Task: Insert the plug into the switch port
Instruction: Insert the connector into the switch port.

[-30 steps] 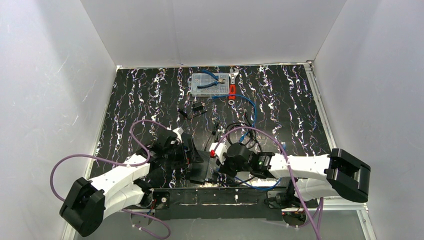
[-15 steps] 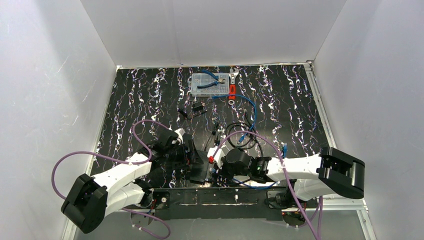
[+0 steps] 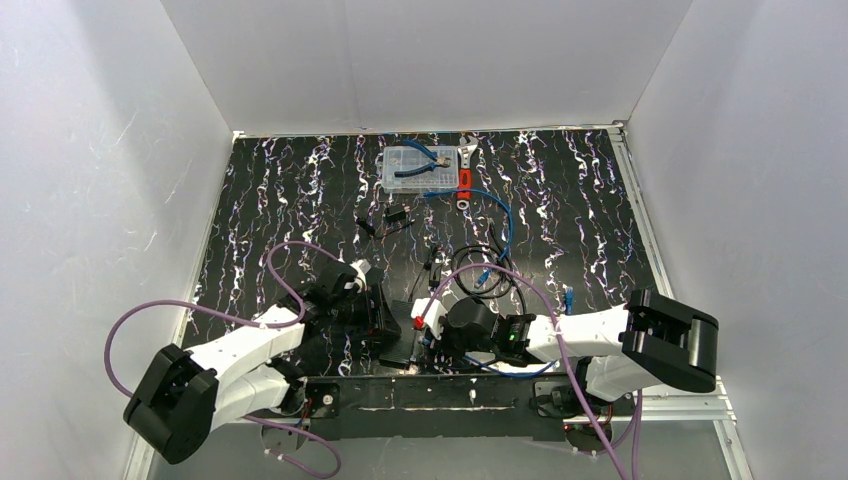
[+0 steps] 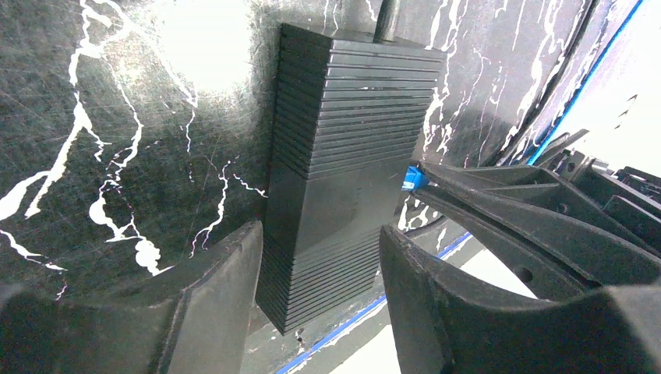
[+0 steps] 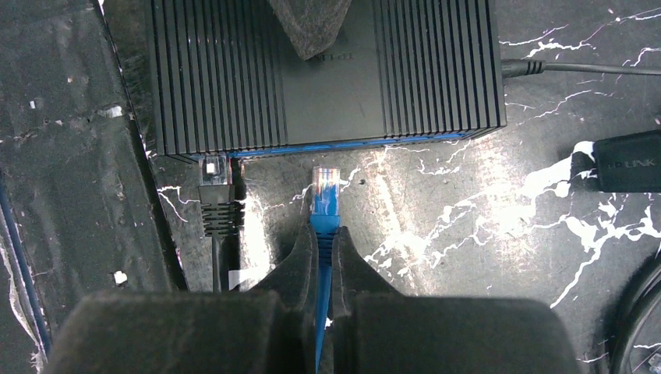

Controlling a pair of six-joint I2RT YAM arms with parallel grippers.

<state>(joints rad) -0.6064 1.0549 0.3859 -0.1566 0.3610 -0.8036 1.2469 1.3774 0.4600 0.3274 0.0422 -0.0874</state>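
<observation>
1. My left gripper (image 4: 319,234) is at the switch (image 4: 343,195), a flat, ribbed black box lying on the black marbled table (image 4: 101,140). One fingertip is over its top face. I cannot tell whether the fingers are still closing or only resting there.
2. My right gripper (image 5: 323,238) is clenched on the plug's blue cable (image 5: 323,312), just behind the plug.
3. The plug (image 5: 326,191) is blue with a clear tip. It lies in line with the fingers and points straight at the blue-trimmed edge (image 5: 327,142) of the switch.
4. The plug tip stops just short of that edge, with a sliver of table showing between them. It is not inserted.
5. I cannot see the switch port itself in any view, because the top of the box hides it.
6. A black plug (image 5: 217,199) lies to the left of the blue one, its clear tip right at the same edge.
7. A thin black lead (image 5: 546,68) leaves the right end of the switch.
8. In the top view both arms meet at the near edge of the table, and a clear parts box (image 3: 420,167) sits well apart at the far side.
</observation>
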